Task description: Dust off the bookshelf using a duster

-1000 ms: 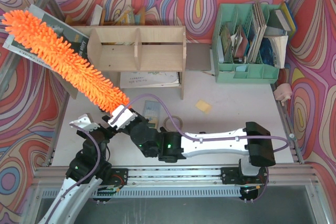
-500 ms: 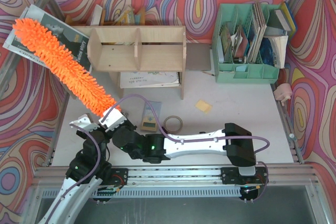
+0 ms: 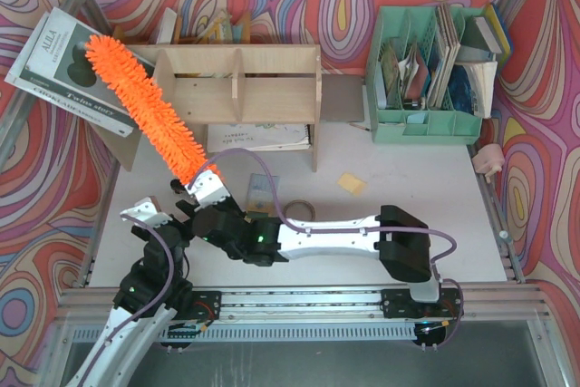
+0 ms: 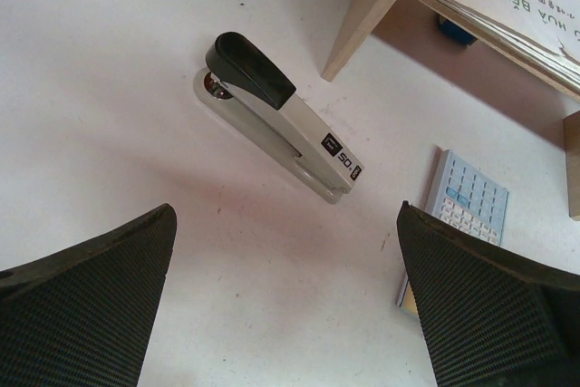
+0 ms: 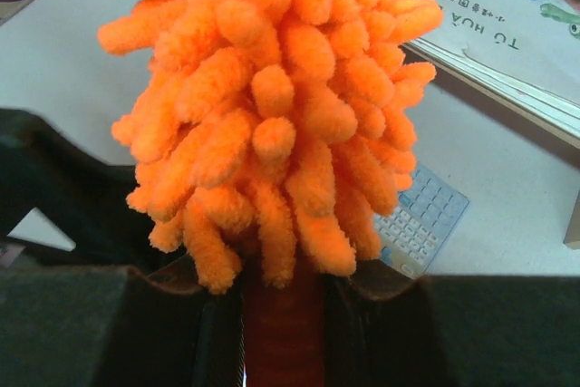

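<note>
Bright orange fluffy microfibre duster (image 3: 149,111) runs diagonally up-left from the right gripper (image 3: 205,189). Its tip sits at the left end of the wide, low, light plywood bookshelf (image 3: 272,88), and its head crosses that unit's left side panel. Whether the fibres touch the wood cannot be told from above. The right gripper is clamped on the slim orange handle just under the fluff; in the right wrist view the dark fingers (image 5: 163,333) press both sides of it. The duster head is made of thick soft noodle-like strands.

The left gripper (image 3: 161,215) is spread wide with nothing between its textured black fingers (image 4: 82,305). It hangs over the white tabletop (image 3: 408,188) near the front-left, just beside the right gripper.

Edges and room:
- The shelf stands on side-panel legs at the back, with one upright divider making two compartments.
- A flat white book (image 3: 258,138) lies under it.
- A glossy magazine (image 3: 63,65) leans off the table's left edge, beside the duster tip.
- A mint-green plastic file organiser (image 3: 426,124) stuffed with papers stands back-right, apart from the shelf.
- Bare table shows between shelf front and arm bases on the right, broken by a small yellow square note (image 3: 352,184).
- A grey metal stapler with a black top (image 4: 276,120) lies near the shelf's left leg.
- A pale blue calculator (image 4: 462,210) lies flat just right of it.
</note>
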Available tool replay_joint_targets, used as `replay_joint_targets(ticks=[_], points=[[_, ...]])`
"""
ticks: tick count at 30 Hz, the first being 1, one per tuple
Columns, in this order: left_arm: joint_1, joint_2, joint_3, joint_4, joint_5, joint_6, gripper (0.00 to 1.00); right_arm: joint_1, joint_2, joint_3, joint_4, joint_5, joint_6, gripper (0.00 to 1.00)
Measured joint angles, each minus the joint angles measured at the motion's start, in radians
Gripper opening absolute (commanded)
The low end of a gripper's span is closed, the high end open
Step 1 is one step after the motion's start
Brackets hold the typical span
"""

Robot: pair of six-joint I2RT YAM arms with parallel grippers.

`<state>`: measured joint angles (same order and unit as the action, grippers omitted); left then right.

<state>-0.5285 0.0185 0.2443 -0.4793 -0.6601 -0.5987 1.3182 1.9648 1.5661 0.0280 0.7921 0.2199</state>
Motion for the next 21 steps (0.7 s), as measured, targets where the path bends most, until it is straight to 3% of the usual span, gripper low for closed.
replay_joint_targets(ticks=[21], points=[[0.001, -0.002, 0.0, -0.002, -0.017, -0.001, 0.98, 0.01, 0.049, 0.123, 0.013, -0.066, -0.1, 0.0]])
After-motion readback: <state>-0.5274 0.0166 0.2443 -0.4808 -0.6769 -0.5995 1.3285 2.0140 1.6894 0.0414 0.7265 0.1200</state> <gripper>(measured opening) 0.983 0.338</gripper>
